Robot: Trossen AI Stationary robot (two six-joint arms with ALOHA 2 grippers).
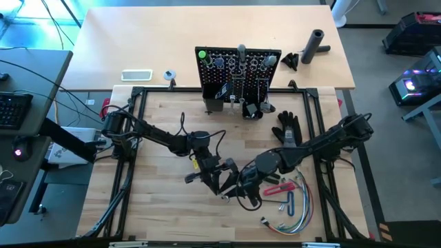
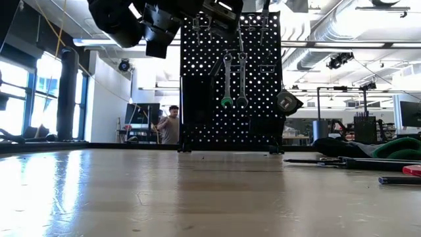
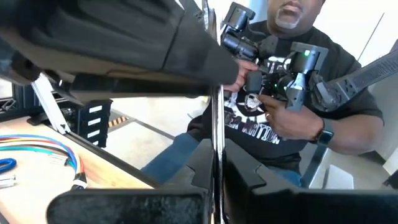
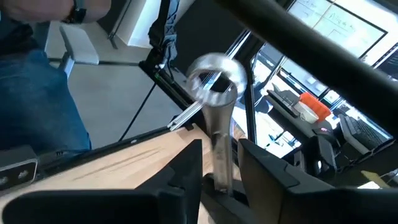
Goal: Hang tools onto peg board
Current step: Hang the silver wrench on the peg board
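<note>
A silver wrench [image 4: 216, 93] is gripped by the left claw [image 1: 219, 180], between the right claw's open fingers, near the counter's [image 1: 165, 213] middle, well before the peg board [image 1: 239, 69] at its far edge.

The high view looks straight down on the whole light wooden table [image 1: 165, 213]; the black perforated upright peg board [image 1: 238, 65] lies at 12 o'clock. The low view sits at tabletop height, facing level toward the same peg board [image 2: 230, 79]. Each wrist view looks forward past its own fingers at close range, outward into the room. High and low views share the board.
</note>
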